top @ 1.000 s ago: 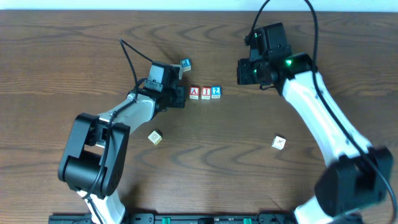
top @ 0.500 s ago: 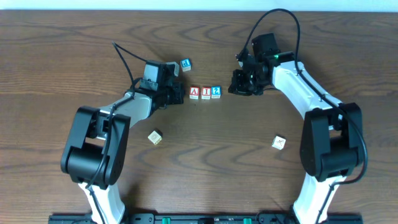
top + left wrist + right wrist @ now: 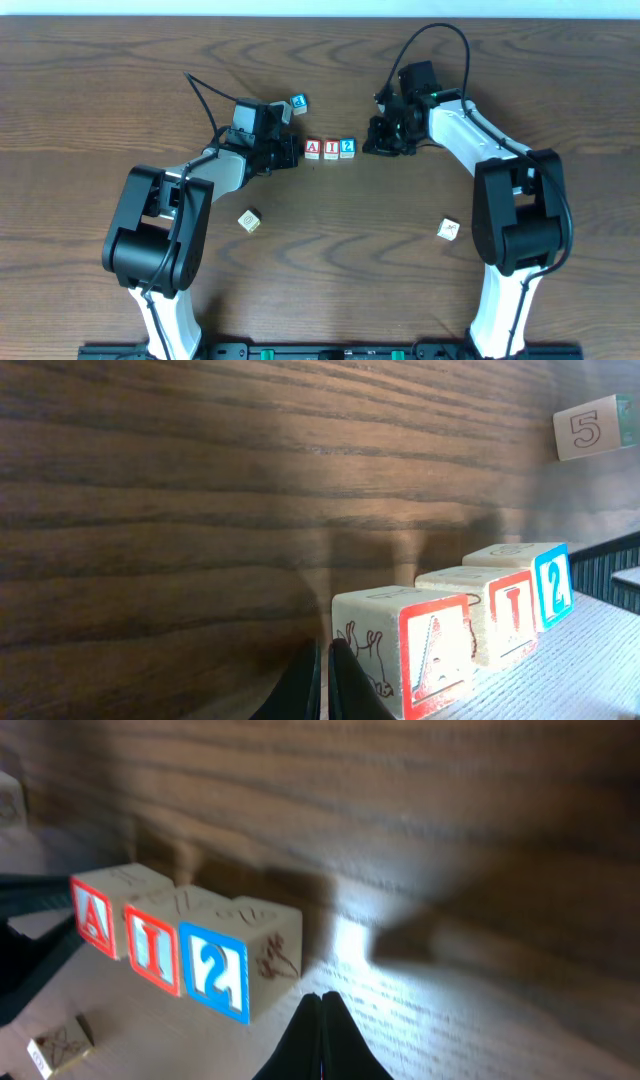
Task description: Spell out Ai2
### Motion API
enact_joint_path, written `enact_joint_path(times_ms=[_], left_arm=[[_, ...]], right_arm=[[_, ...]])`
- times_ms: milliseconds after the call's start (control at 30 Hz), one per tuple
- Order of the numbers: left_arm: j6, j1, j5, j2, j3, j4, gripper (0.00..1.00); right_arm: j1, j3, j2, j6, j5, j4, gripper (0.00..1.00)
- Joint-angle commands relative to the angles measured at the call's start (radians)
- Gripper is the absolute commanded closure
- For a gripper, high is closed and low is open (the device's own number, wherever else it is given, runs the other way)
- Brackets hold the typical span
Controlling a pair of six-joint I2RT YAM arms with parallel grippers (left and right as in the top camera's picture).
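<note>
Three pale wooden cubes stand in a close row on the table: the red "A" cube, the red "I" cube and the blue "2" cube. They also show in the left wrist view as A, I, 2, and in the right wrist view as A, I, 2. My left gripper is shut and empty, just left of the A. My right gripper is shut and empty, just right of the 2.
A blue "d" cube lies behind the left gripper. Loose cubes lie at front left and front right. A cube marked "5" shows far off in the left wrist view.
My right arm has swung down and left, bringing its gripper close beside the 2 cube. My left gripper has hardly moved. The three cubes stay in place.
</note>
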Motion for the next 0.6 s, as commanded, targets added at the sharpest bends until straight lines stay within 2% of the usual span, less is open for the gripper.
enact_joint_path(times_ms=[0,567], left_arm=[[-0.021,0.002,0.016,0.018,-0.004,0.006,0.94],[-0.035,0.001,0.042,0.018,-0.004,0.014,0.94]], right_arm=[[0.011,-0.001,0.011,0.021,0.001,0.013,0.99],[0.052,-0.001,0.037,0.035,0.004,0.043,0.98]])
